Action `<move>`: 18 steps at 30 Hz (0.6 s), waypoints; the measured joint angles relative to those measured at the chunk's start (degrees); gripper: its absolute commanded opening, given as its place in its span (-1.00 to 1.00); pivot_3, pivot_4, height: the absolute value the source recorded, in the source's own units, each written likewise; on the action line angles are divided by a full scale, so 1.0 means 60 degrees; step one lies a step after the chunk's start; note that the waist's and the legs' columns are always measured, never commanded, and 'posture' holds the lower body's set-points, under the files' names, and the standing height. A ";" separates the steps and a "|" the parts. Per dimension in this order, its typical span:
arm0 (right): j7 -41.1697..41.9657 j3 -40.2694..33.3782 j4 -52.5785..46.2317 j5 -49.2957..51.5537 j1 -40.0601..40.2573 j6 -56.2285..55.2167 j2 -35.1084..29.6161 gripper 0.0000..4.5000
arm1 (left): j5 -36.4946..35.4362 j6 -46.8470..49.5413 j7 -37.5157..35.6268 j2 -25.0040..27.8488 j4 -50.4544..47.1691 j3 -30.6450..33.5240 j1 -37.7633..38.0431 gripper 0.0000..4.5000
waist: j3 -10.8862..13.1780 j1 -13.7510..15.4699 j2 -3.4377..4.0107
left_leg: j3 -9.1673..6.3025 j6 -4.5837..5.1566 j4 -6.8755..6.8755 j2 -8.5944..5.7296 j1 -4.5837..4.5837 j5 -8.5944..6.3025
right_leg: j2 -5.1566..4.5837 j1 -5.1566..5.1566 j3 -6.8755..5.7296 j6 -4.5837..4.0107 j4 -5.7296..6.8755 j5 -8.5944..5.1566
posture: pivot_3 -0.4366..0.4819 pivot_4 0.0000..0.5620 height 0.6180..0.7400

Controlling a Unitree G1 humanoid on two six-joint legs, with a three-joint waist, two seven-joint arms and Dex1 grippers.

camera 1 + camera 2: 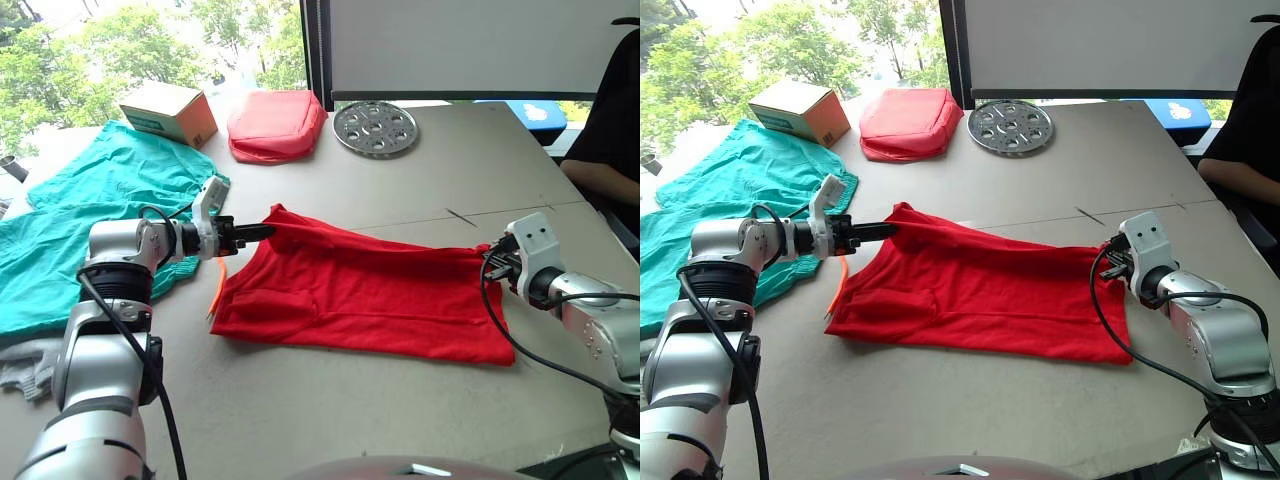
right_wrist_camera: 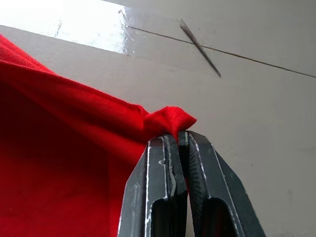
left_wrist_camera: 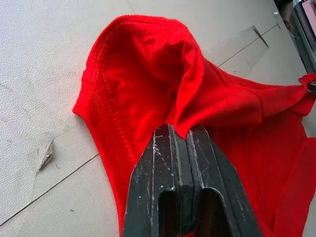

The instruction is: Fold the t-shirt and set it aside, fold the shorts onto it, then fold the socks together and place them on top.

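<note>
Reaching inward, left gripper [image 1: 262,233] and right gripper [image 1: 490,264] each clamped on t-shirt [image 1: 370,295] edges

A pale grey table [image 1: 480,170] stood before a bright window [image 1: 150,40] showing green trees, with a white panel [image 1: 470,45] beside a dark frame [image 1: 316,50].

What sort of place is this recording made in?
Probably an office or lab room used for robot trials, not a home: a large grey table beside a window onto trees, a white board or screen behind it, and a seated person at the table's edge.
</note>
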 measured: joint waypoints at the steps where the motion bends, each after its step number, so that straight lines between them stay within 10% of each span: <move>1: 0.0079 0.0086 -0.0033 -0.0017 0.0093 -0.0080 -0.0096 -1.00 | 0.0010 -0.0018 -0.0012 0.0000 -0.0167 -0.0001 0.0112 -0.99 | 0.0000 0.0024 -0.0001 | -0.0001 0.0001 0.0000 -0.0001 -0.0001 0.0000 | -0.0001 0.0000 -0.0002 0.0000 -0.0002 0.0000 | -0.05 -0.47 1.00; 10: 0.0906 -0.0686 -0.1907 0.0517 0.1580 -0.0652 -0.0399 -1.00 | -0.0130 0.0718 -0.0059 0.0234 -0.0436 0.0268 0.0144 -0.99 | -0.0002 0.0131 -0.0032 | -0.0002 0.0002 0.0011 0.0001 0.0002 -0.0001 | 0.0002 0.0007 -0.0007 0.0007 -0.0004 -0.0003 | -0.05 -0.47 1.00; 16: 0.1115 -0.0828 -0.2156 0.0520 0.2856 -0.0652 -0.0768 0.13 | -0.0175 0.0858 -0.0092 0.0222 -0.0779 0.0149 0.0155 -1.00 | -0.0002 0.0219 -0.0034 | 0.0001 0.0002 0.0014 -0.0001 0.0000 -0.0001 | 0.0001 0.0006 -0.0003 0.0004 -0.0005 -0.0003 | -0.05 -0.47 1.00; 18: 0.1225 -0.0935 -0.2179 0.0630 0.3141 -0.0648 -0.0772 0.42 | -0.0133 0.0725 -0.0102 0.0220 -0.0829 0.0058 0.0207 -0.69 | -0.0003 0.0214 -0.0036 | 0.0002 0.0002 0.0015 0.0001 0.0002 0.0000 | 0.0002 0.0007 -0.0003 0.0004 -0.0004 -0.0004 | -0.05 -0.47 1.00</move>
